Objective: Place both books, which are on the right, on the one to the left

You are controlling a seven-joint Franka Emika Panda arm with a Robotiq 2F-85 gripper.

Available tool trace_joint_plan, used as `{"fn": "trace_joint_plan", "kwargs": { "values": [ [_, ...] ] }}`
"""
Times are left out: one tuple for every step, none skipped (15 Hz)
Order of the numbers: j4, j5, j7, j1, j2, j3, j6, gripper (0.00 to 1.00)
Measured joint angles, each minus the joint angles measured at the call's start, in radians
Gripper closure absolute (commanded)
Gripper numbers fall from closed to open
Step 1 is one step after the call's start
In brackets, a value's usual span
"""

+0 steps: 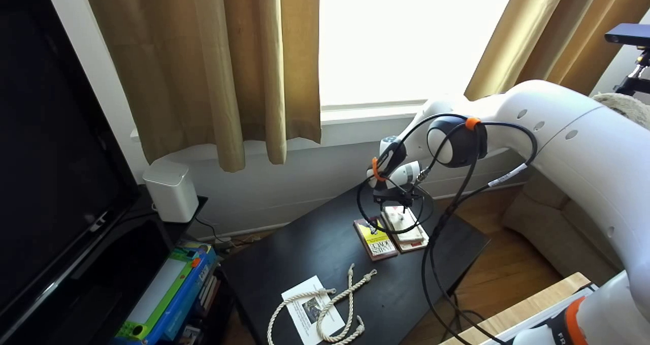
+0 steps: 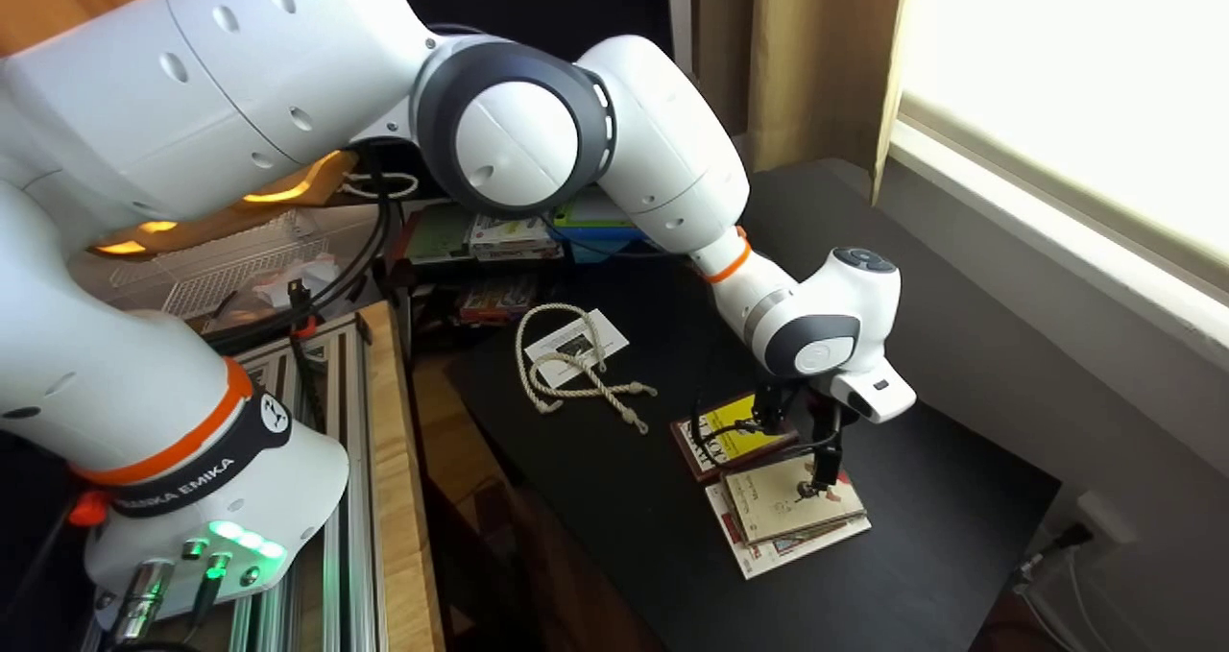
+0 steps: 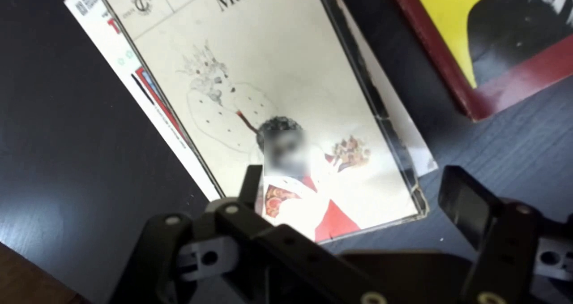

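Two stacked books lie on the dark table: a cream thin book [image 1: 392,216] [image 2: 763,508] [image 3: 286,57] with a dark spine on top of a white book [image 1: 414,247] [image 2: 754,563] [image 3: 123,64] that sticks out beneath. Beside the stack, to its left in an exterior view, lies a yellow book with a dark red border [image 1: 376,236]; it also shows in the wrist view [image 3: 452,31]. My gripper [image 2: 799,441] [image 3: 358,187] is open and empty over the cream book's end. One finger is above its cover, the other beyond its spine edge. The fingers are just higher than the stack.
A printed sheet [image 1: 299,314] and a pale rope [image 1: 350,304] lie on the same table [image 1: 284,263]. A wall and window sill [image 2: 1008,210] run behind the table. Black cables hang from the arm. A television [image 1: 45,157] and white box [image 1: 171,192] stand to one side.
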State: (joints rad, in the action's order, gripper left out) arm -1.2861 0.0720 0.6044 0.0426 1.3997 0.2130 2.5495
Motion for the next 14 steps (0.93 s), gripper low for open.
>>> {"fn": "trace_joint_plan", "kwargs": {
  "values": [
    [0.008,0.002,0.012,0.000,0.013,0.002,0.035,0.00],
    [0.016,0.005,0.023,0.000,0.026,0.002,0.066,0.01],
    [0.026,0.006,0.033,0.000,0.038,0.002,0.088,0.00],
    [0.036,0.006,0.042,0.000,0.049,0.002,0.102,0.04],
    [0.046,0.006,0.046,0.000,0.059,0.002,0.107,0.25],
    [0.055,0.006,0.050,0.000,0.068,0.002,0.110,0.25],
    [0.064,0.006,0.054,0.000,0.076,0.003,0.111,0.33],
    [0.070,0.006,0.057,0.000,0.080,0.004,0.111,0.41],
    [0.074,0.006,0.061,-0.001,0.082,0.006,0.111,0.50],
    [0.077,0.006,0.063,-0.002,0.082,0.006,0.111,0.57],
    [0.081,0.006,0.065,-0.002,0.082,0.006,0.112,0.63],
    [0.085,0.006,0.068,-0.001,0.082,0.006,0.113,0.72],
    [0.088,0.006,0.071,-0.001,0.082,0.006,0.115,0.78],
    [0.091,0.006,0.075,-0.001,0.082,0.006,0.117,0.87]
  ]
}}
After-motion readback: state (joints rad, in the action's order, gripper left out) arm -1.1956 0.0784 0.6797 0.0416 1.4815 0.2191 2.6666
